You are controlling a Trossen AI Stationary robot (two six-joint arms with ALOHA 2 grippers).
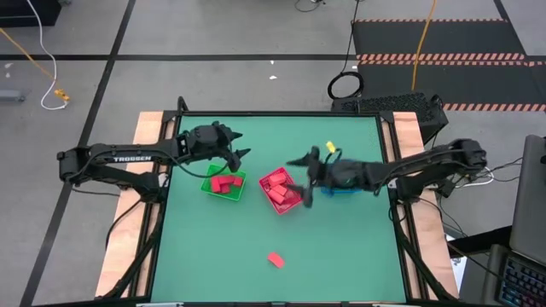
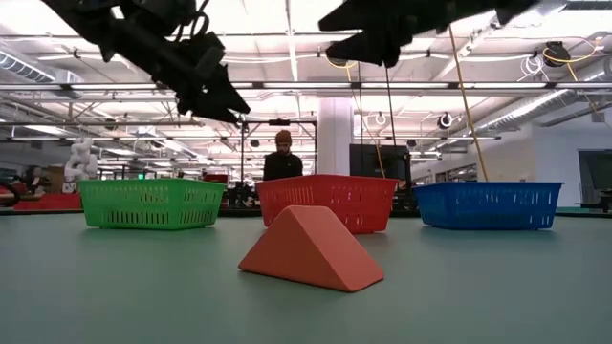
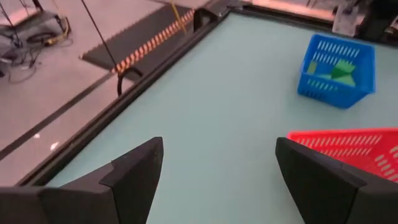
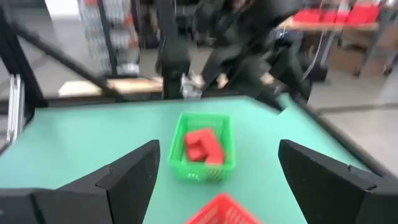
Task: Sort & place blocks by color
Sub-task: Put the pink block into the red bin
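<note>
While both grippers hang wide open and empty near the green and red baskets (image 1: 280,189), one salmon block (image 1: 275,258) sits alone nearby.

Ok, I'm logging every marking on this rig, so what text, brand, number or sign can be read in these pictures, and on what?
"TROSSEN": white letters on the left arm, read in the high view.
Nothing else is readable: the baskets, the blocks and the green table show no text, and the room behind holds no legible sign.

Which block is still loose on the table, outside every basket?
The salmon-pink wedge, alone on the mat near the front edge. The other blocks sit inside the green, red and blue baskets.
</note>
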